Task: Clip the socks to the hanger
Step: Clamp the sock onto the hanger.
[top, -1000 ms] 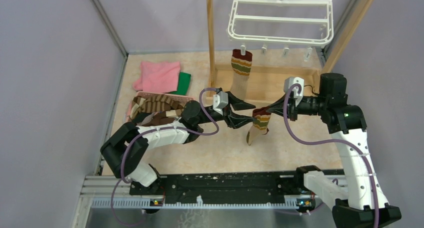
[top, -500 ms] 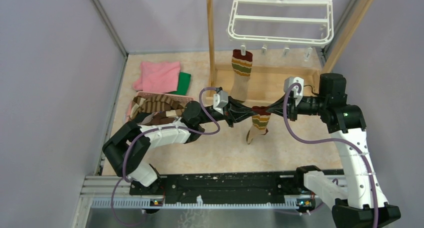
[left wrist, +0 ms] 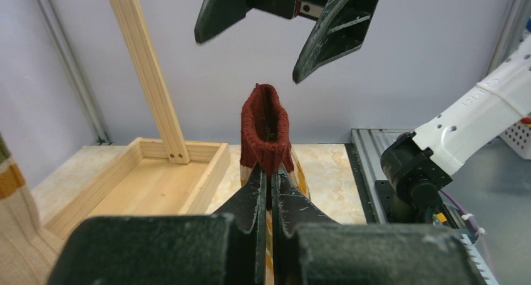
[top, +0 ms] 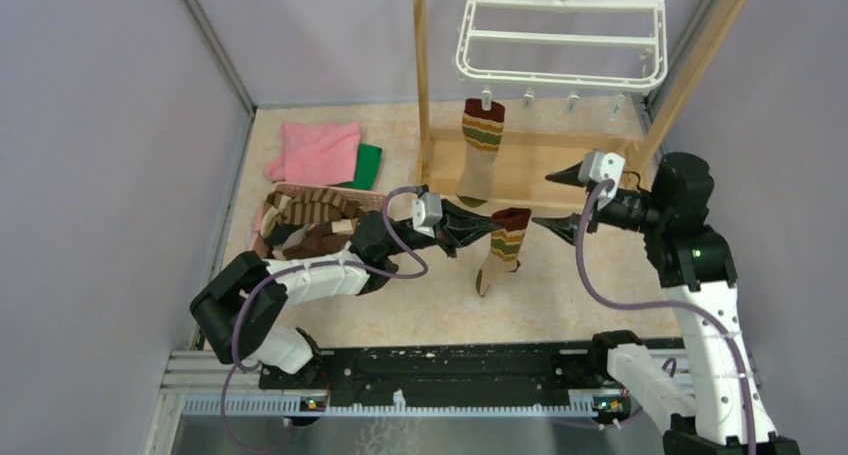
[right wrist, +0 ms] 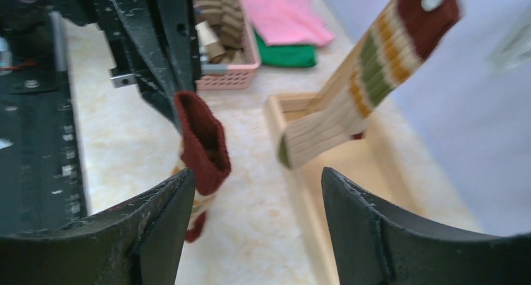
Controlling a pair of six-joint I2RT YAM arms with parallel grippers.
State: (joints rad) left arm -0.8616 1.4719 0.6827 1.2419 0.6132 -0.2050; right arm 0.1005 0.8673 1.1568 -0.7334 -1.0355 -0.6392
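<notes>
Top external: one sock (top: 481,147) hangs clipped under the hanger (top: 560,39), a second sock (top: 503,243) pinched by left pincer (top: 486,230); right pincer (top: 543,199) wide.

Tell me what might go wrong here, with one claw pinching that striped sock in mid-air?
1. The left gripper pinches only the cuff edge of the dangling sock; it could slip and drop to the table.
2. The right gripper stands open close by; regrasping the limp sock could miss or tug it free.
3. Lifting toward the hanger may bump the clipped sock.
</notes>
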